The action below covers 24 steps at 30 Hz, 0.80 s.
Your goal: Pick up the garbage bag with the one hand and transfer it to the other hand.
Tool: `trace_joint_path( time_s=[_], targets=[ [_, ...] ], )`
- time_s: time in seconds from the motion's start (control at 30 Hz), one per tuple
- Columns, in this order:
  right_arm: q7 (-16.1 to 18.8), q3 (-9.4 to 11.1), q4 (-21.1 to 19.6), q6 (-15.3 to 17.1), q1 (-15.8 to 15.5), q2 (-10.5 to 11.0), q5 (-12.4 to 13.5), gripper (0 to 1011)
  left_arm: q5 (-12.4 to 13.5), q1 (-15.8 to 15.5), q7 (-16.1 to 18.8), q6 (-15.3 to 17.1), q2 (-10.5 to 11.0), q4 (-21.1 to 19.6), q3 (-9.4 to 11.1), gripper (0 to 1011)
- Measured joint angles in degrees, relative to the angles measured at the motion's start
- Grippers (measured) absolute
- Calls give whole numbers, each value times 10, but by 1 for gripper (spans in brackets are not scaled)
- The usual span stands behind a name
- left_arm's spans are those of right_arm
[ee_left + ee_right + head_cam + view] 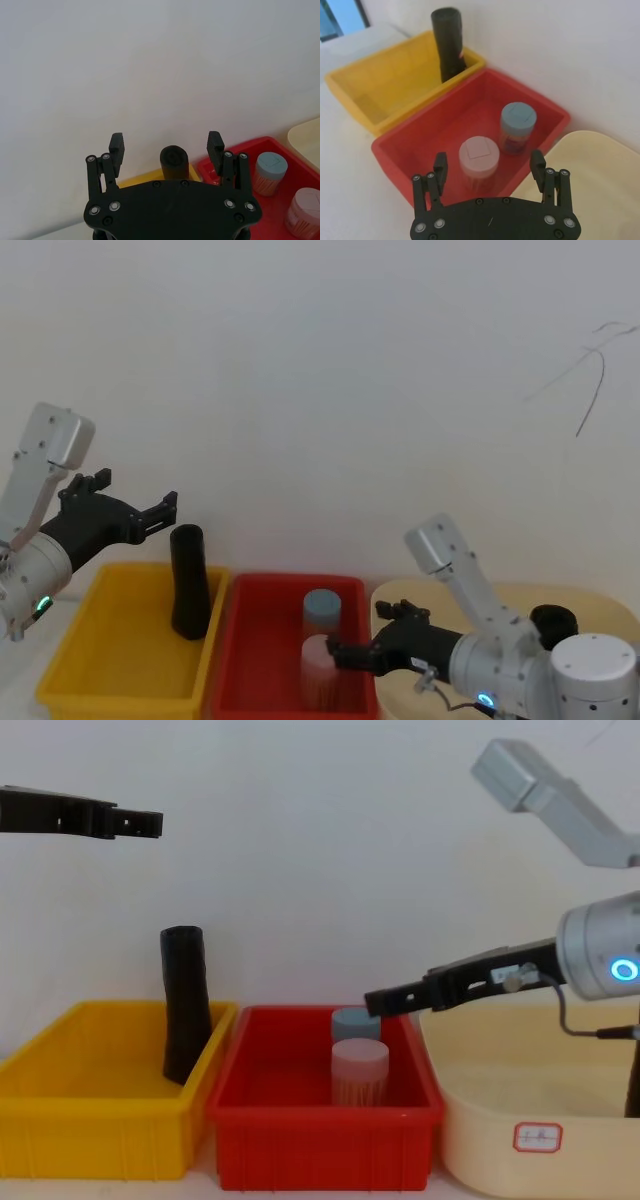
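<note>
Your left end effector (150, 821) hung spread, upper left, above and left of the garbage bag (186, 1010) in the yellow bin (100, 1125); right end effector (372, 1003) spread over the red bin (320, 1145).

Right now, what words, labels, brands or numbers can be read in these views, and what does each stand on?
No text reads clearly.
Red-bordered white sticker on the front of the beige tub: marks too small to read.
Printed band on the blue-lidded jar in the red bin: blurred, unreadable.
The garbage bag, standing in the yellow bin, shows plain black.
</note>
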Motion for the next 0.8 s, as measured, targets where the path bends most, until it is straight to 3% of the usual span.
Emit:
trace_joint_path(
  time_s=[0.8],
  targets=[
    [78,-105,61,63,98,-2,-73,1001,0,0,0,0,0,0,0,1002]
  ],
)
